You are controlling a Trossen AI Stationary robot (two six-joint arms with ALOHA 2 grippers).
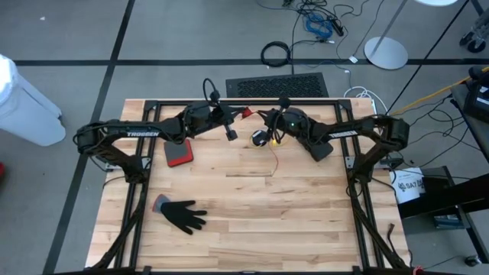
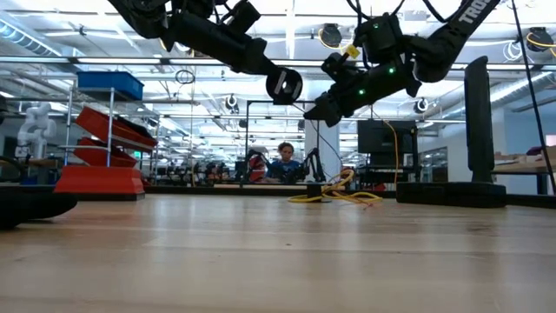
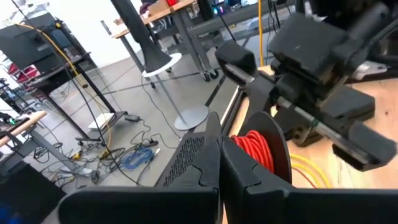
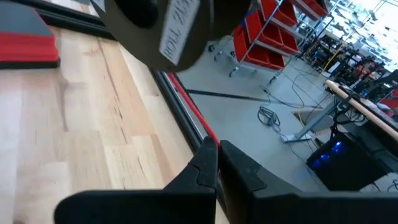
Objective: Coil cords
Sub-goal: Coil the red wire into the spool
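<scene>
1. Above the far middle of the wooden table (image 1: 252,221), both arms hang with fingers pressed together, the left holding a spool of red cord, the right holding the cord.
2. Left gripper (image 1: 231,134) and right gripper (image 1: 260,139) face each other, near but apart.
3. Yellow-orange cord (image 1: 273,150) lies beneath the right gripper, trailing toward the table's middle.
4. Black glove (image 1: 183,215) rests near the front left.

a loose yellow-orange cord (image 1: 272,145) lies tangled at the table's far middle.
</scene>
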